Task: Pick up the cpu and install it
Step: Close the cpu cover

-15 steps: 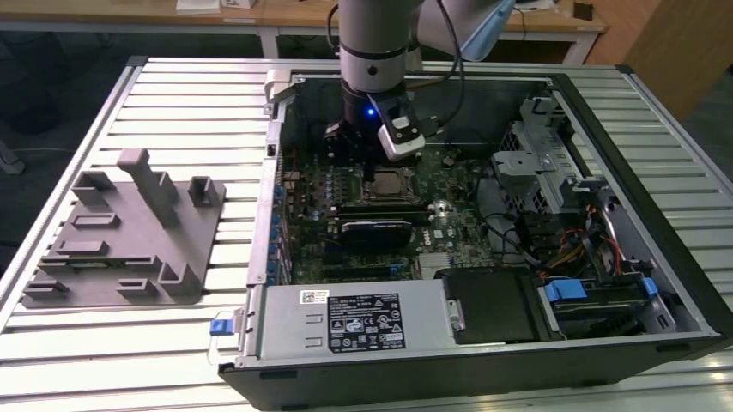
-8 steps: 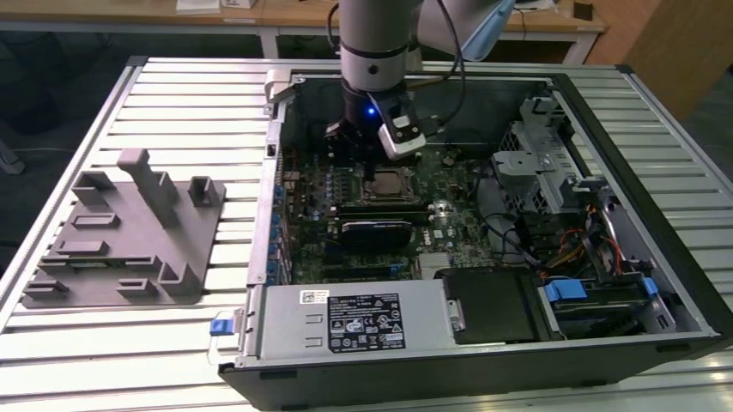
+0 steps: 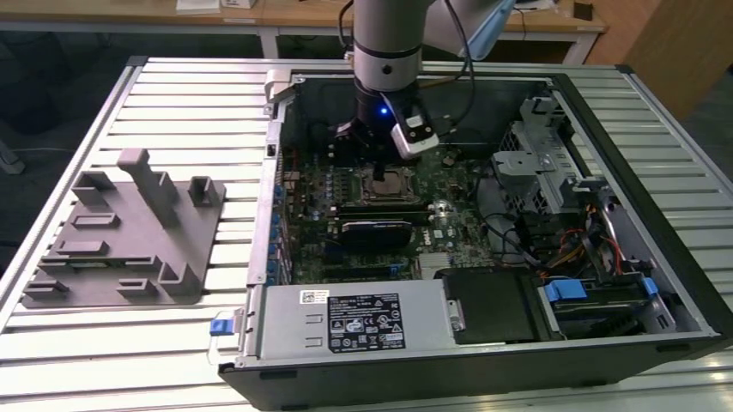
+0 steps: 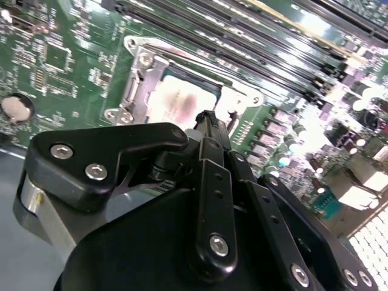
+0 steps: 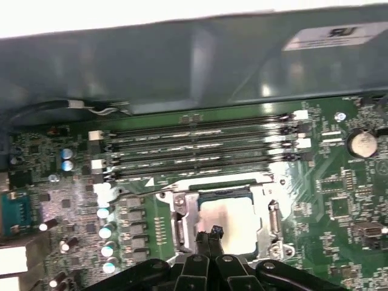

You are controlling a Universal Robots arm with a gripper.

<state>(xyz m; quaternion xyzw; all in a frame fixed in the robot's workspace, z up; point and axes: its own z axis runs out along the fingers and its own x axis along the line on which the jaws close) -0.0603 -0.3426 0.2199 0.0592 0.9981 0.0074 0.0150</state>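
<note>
Gripper [image 4: 206,116] jaws pinched narrow, nothing between them, tips right over cpu [image 4: 176,100] | cpu flat inside socket frame [image 5: 180,218] on motherboard [image 5: 339,182] | step: install, looks seated | any move calls for straight vertical travel, no sideways drag

A grey fixture [image 3: 120,236] lies on the slatted table [image 3: 172,112] beside the open computer case [image 3: 458,382].

Exterior view: I sit high and well back, looking steeply down on the open computer case [image 3: 458,378] and the desk [image 3: 172,112]. Both wrist views: close over the motherboard [image 5: 339,182], slanting down past the fingers [image 5: 206,245] from different angles. All three share the socket [image 5: 182,218]. The wrist pair also share the memory slots [image 5: 200,145].
</note>
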